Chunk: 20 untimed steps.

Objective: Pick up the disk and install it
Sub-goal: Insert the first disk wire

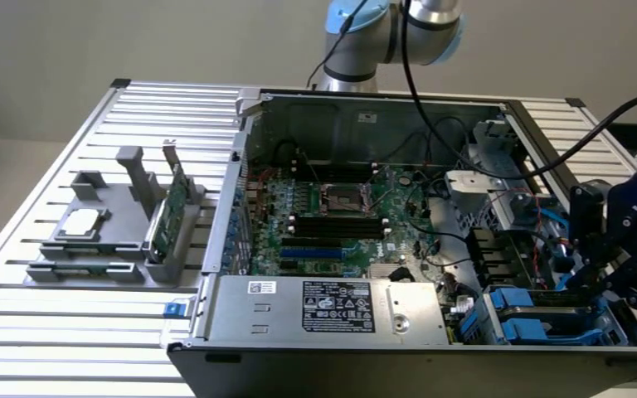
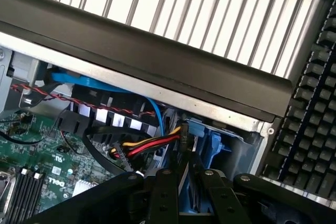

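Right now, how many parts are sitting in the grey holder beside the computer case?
2. A square silver chip lies flat toward the exterior view's left; a green circuit card stands on edge nearer the case. Something thin in other slots of the holder could be hidden.

I count: 1 table [image 1: 53,332], 1 open case [image 1: 363,116], 1 motherboard [image 1: 330,224], 1 PSU [image 1: 330,307], 1 disk [image 1: 540,313], 1 grey fixture [image 1: 97,249], 1 chip [image 1: 82,222], 1 green card [image 1: 163,211], 1 keyboard [image 2: 310,124], 1 arm [image 1: 396,33], mine. Cables [image 2: 152,145]: too tangled to count.
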{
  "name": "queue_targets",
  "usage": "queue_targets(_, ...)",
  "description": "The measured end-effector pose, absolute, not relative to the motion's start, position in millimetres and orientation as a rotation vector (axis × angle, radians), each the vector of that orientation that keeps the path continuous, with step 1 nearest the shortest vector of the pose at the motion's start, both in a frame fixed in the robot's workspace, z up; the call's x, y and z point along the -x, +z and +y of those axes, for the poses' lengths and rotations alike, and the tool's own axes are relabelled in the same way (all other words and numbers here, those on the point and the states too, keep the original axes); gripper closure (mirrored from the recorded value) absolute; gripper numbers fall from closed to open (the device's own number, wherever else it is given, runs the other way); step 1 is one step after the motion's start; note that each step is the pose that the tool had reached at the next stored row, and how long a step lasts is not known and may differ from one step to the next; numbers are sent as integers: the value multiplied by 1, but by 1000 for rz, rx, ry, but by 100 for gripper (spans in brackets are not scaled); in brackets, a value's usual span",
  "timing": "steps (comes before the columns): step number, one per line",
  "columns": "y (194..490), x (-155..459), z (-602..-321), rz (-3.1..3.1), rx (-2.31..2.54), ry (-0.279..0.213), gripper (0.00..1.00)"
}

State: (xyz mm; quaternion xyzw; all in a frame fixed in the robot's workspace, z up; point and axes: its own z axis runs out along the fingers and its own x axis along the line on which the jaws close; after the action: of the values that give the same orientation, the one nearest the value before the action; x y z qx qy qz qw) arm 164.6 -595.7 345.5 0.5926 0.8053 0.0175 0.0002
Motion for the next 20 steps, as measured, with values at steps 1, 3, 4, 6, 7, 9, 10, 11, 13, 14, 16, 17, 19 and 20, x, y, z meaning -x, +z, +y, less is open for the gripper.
queue_targets(1, 345, -165, -596, 2527, -1868, 58, 77)
queue_targets(3, 343, -166, -597, 2523, -1878, 65, 77)
queue_targets(4, 343, -166, -597, 2521, -1883, 68, 77)
queue_targets(6, 342, -167, -598, 2518, -1890, 73, 77)
queue_targets(7, 341, -167, -599, 2517, -1893, 76, 77)
queue_targets(9, 341, -168, -599, 2516, -1900, 82, 77)
queue_targets(10, 341, -168, -599, 2516, -1903, 87, 77)
queue_targets(11, 340, -169, -600, 2516, -1906, 92, 77)
queue_targets(13, 340, -169, -600, 2518, -1911, 102, 77)
queue_targets(14, 340, -169, -600, 2519, -1912, 106, 77)
queue_targets(16, 340, -169, -600, 2523, -1917, 119, 77)
queue_targets(17, 340, -169, -600, 2525, -1918, 125, 77)
queue_targets(19, 340, -170, -600, 2528, -1921, 135, 77)
queue_targets(20, 340, -170, -600, 2529, -1922, 137, 77)
